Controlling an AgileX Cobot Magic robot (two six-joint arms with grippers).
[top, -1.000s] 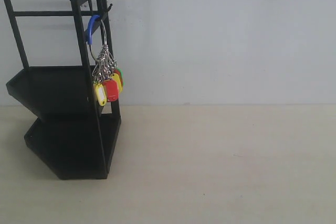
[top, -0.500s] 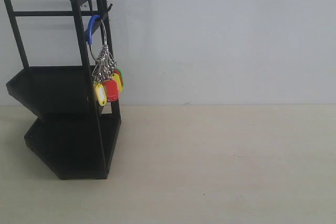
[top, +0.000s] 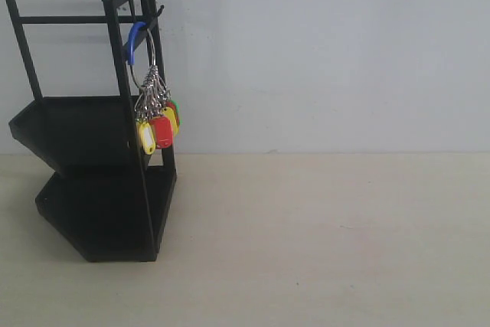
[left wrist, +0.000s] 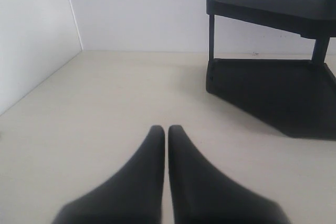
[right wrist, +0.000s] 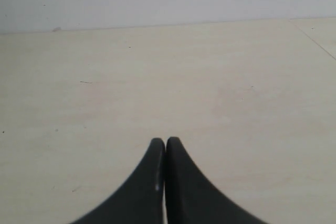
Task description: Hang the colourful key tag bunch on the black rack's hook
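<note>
The colourful key tag bunch [top: 158, 122] hangs by its part-blue metal loop [top: 135, 40] from the thin hook [top: 155, 14] near the top of the black rack [top: 99, 151], at the left of the exterior view. Yellow, red and green tags dangle beside the rack's front bar. Neither arm shows in the exterior view. My left gripper [left wrist: 166, 128] is shut and empty above the pale table, with the rack's two tray shelves [left wrist: 273, 85] ahead of it. Over bare table, my right gripper [right wrist: 166, 141] is also shut with nothing in it.
A white wall [top: 321, 51] stands behind the beige table [top: 321, 235]. In the left wrist view a second white wall [left wrist: 31, 35] borders the table on one side.
</note>
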